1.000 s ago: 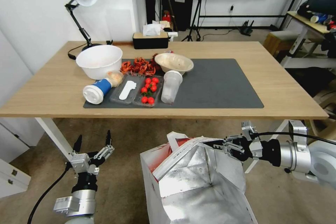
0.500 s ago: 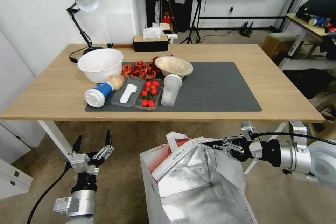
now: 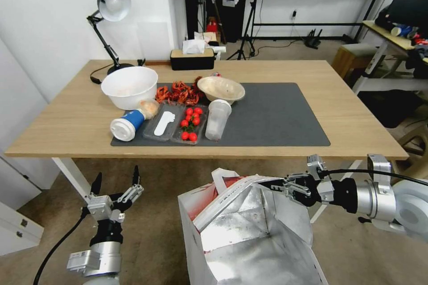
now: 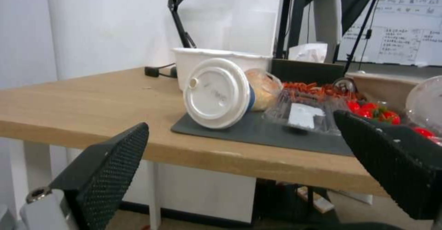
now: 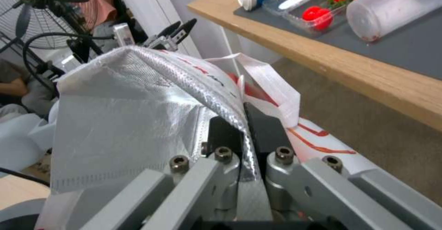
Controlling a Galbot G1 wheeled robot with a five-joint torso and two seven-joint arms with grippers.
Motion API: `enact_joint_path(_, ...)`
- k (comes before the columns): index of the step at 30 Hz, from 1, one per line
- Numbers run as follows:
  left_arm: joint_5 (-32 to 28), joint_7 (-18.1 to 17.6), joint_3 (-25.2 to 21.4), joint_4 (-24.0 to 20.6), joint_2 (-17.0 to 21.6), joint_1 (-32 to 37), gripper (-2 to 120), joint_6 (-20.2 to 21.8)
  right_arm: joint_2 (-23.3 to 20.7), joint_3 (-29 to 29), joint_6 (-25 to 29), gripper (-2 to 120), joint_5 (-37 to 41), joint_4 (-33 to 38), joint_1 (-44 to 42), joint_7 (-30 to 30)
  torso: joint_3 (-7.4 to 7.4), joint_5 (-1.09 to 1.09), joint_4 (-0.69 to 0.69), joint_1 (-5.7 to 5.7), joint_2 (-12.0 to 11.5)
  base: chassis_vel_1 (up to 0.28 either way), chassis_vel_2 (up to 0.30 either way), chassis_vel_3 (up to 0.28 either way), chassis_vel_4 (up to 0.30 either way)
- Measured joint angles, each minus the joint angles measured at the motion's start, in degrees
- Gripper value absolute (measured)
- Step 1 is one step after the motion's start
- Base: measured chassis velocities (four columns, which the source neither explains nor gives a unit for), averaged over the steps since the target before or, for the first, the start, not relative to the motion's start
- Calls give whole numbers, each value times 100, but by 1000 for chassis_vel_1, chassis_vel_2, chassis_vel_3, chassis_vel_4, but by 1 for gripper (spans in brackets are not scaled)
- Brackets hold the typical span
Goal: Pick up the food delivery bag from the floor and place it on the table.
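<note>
The food delivery bag (image 3: 249,231) hangs open in front of the table (image 3: 339,111), its silver foil lining facing up and red-and-white print on the side. My right gripper (image 3: 273,184) is shut on the bag's top rim; in the right wrist view the fingers (image 5: 265,133) pinch the foil edge of the bag (image 5: 138,112) beside a white strap. The bag's bottom is out of view, so I cannot tell whether it touches the floor (image 3: 165,178). My left gripper (image 3: 117,183) stands open and empty, below the table's front edge (image 4: 258,161).
A white bowl stands at the left edge of the dark mat, and the left half of the mat (image 3: 276,111) holds a tipped blue cup (image 3: 127,124), a tomato tray (image 3: 189,124), a clear cup (image 3: 217,120) and a beige bowl (image 3: 221,89). A lamp (image 3: 111,4) and a tissue box (image 3: 192,59) stand behind. A white table leg (image 3: 71,176) is near my left gripper.
The table sits lower in the head view than before because the camera has moved. Both grippers and the bag keep the same pose.
</note>
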Motion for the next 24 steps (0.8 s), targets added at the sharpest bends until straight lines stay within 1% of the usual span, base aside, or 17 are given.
enact_joint_path(7, -30, -23, -2, 10, 8, -9, 100, -45, 7, -25, 1, 0, -14, -12, 7, 0, 18, 0, 0, 11, 29, 0, 0, 0, 0)
enact_joint_path(12, -53, -84, -2, 23, 16, -28, 100, -45, 17, -35, 2, 0, -32, -26, 8, 0, 12, 0, 0, 7, 16, 0, 0, 0, 0)
enact_joint_path(24, -77, -99, -16, 5, 27, -29, 100, -45, 8, -35, 5, 0, -36, -22, 10, -2, -5, 0, 0, -7, -13, 0, 0, 0, 0)
